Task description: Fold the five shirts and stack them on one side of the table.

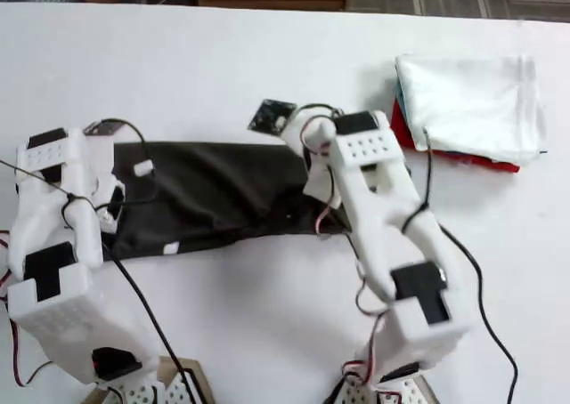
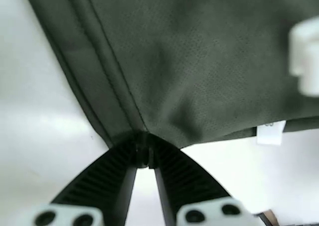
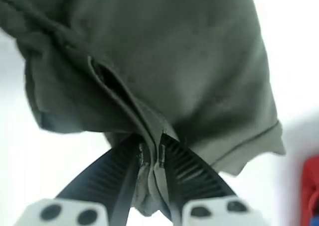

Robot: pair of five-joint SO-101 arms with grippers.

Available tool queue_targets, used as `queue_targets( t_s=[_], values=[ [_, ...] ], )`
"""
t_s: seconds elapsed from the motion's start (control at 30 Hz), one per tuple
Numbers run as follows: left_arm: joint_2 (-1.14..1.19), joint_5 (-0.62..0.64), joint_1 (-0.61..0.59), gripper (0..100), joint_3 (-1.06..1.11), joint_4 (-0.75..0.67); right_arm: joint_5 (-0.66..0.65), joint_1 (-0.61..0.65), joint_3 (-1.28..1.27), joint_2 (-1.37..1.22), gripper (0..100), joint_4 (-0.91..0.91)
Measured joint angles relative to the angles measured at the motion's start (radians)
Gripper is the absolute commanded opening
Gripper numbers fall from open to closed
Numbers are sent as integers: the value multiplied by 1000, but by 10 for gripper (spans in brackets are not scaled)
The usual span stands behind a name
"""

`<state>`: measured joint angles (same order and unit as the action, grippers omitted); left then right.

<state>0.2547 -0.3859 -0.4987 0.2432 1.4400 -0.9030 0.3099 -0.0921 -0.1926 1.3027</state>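
The dark shirt [image 1: 214, 199] lies stretched across the white table [image 1: 178, 57] between the arms, with the left gripper [image 2: 144, 157] clamped on its hemmed edge and the right gripper [image 3: 152, 159] clamped on bunched fabric at the other end, near a folded white shirt [image 1: 470, 101] stacked atop a red shirt [image 1: 500, 164]

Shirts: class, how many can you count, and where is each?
3. The dark shirt lies spread in the middle; the white shirt sits folded at far right, the red shirt beneath it. Others may be hidden underneath.
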Motion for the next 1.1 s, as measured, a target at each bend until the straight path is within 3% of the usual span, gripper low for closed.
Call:
queue_targets(
  t_s=[0.07,0.27,0.43,0.53,0.8,1.1],
  values=[
    [0,0,-2,24,18,-20,0,0,52,-60,38,0],
    [-20,0,0,24,150,-157,84,-11,167,-117,274,35],
    [-63,0,2,24,259,-264,175,-68,292,-117,174,94],
    [-106,0,2,24,304,-302,235,-91,351,-117,17,167],
    [-341,0,2,24,559,-539,253,-26,275,32,21,354],
    [-654,-3,2,24,899,-833,262,110,-195,173,21,44]
  ],
)
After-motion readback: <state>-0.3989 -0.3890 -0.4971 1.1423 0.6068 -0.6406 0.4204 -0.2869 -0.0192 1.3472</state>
